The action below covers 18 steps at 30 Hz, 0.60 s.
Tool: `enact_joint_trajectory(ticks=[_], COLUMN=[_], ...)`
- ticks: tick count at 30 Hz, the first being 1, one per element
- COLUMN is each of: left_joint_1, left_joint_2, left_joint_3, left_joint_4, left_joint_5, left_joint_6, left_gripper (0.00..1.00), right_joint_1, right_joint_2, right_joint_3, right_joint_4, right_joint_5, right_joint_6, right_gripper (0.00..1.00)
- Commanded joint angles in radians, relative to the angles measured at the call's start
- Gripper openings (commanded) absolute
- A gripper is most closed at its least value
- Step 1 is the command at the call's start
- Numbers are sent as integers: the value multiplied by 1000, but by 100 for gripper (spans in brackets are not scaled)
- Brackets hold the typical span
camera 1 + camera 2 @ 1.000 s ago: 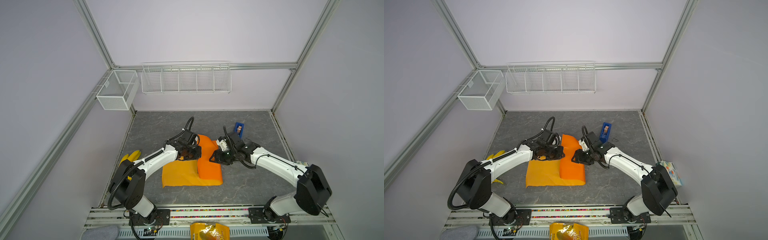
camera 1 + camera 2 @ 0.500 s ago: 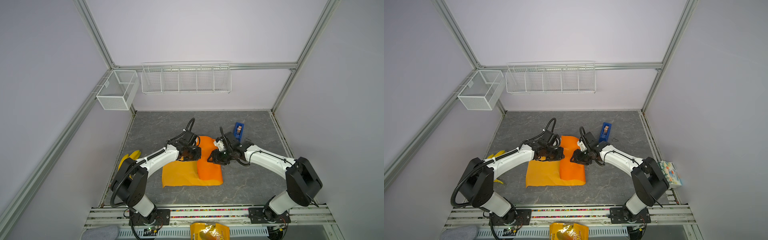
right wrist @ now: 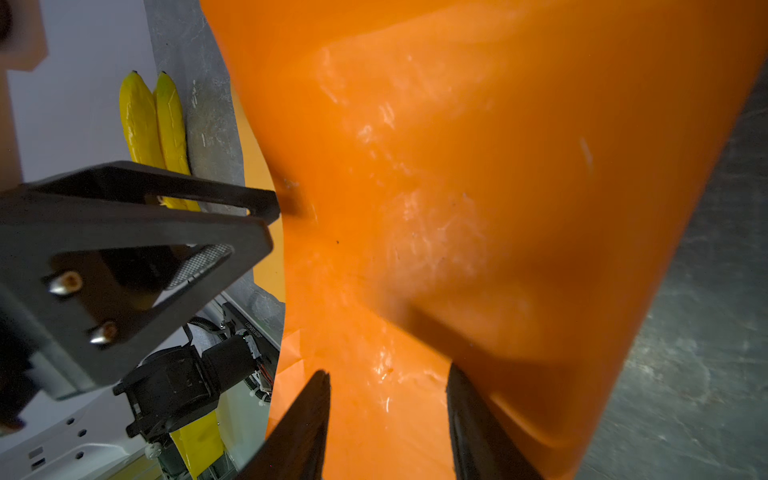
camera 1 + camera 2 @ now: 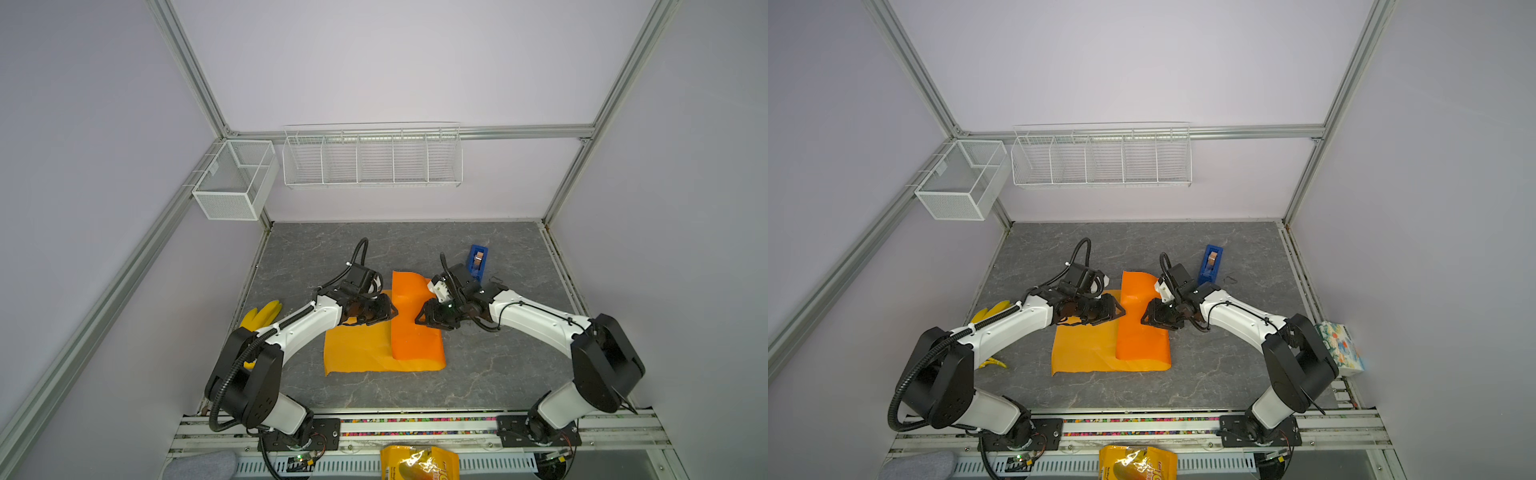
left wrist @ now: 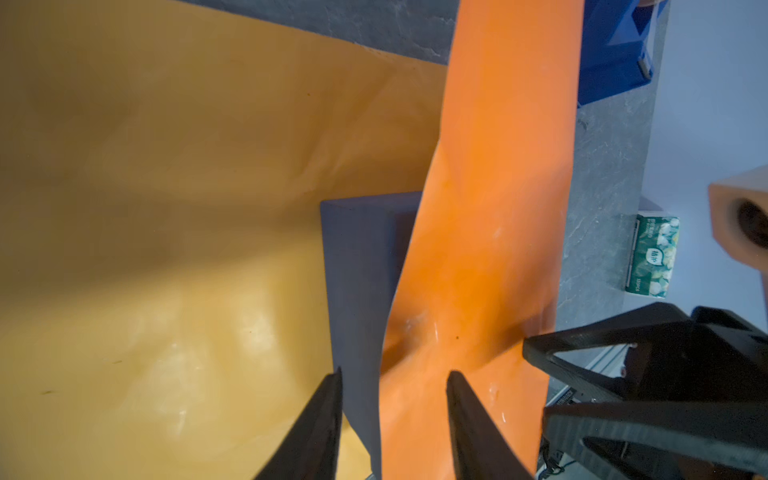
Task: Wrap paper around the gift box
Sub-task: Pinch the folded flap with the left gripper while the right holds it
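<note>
Gift box (image 5: 357,270), half under paper (image 5: 490,208), lies right by left end effector (image 5: 395,371).

Large orange paper (image 4: 358,351) lies flat, mid grey tabletop (image 4: 374,249). Right part folded over as deeper-orange flap, humped over navy gift box (image 5: 357,266). Box matte, flat-topped, sitting on sheet. Narrow strip of top shows beside flap edge in left wrist view; hidden under flap in both top views.
</note>
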Motion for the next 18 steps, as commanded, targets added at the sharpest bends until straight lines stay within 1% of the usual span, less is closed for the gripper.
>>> enact_joint_trajectory(ticks=[1, 2, 5, 11, 13, 18], left_joint_1=[-1, 0, 0, 0, -1, 0], left_joint_2=[34, 34, 23, -4, -11, -24], left_joint_3=[-21, -29, -40, -35, -31, -24], left_joint_4=[91, 109, 145, 92, 79, 63], left_joint_5=[91, 103, 124, 71, 65, 63], left_joint_6=[-26, -34, -52, -40, -34, -27], left_gripper=[42, 42, 33, 19, 14, 5], right_joint_1=[-5, -5, -4, -5, -5, -4], right_joint_2=[14, 13, 13, 11, 10, 9], right_joint_3=[-20, -20, -21, -23, -20, -12], right_joint_4=[-9, -10, -11, -14, -15, -24], right_joint_5=[1, 1, 1, 2, 2, 5], right_joint_6=[-10, -10, -10, -10, -10, -12], right_gripper=[49, 49, 48, 48, 48, 48])
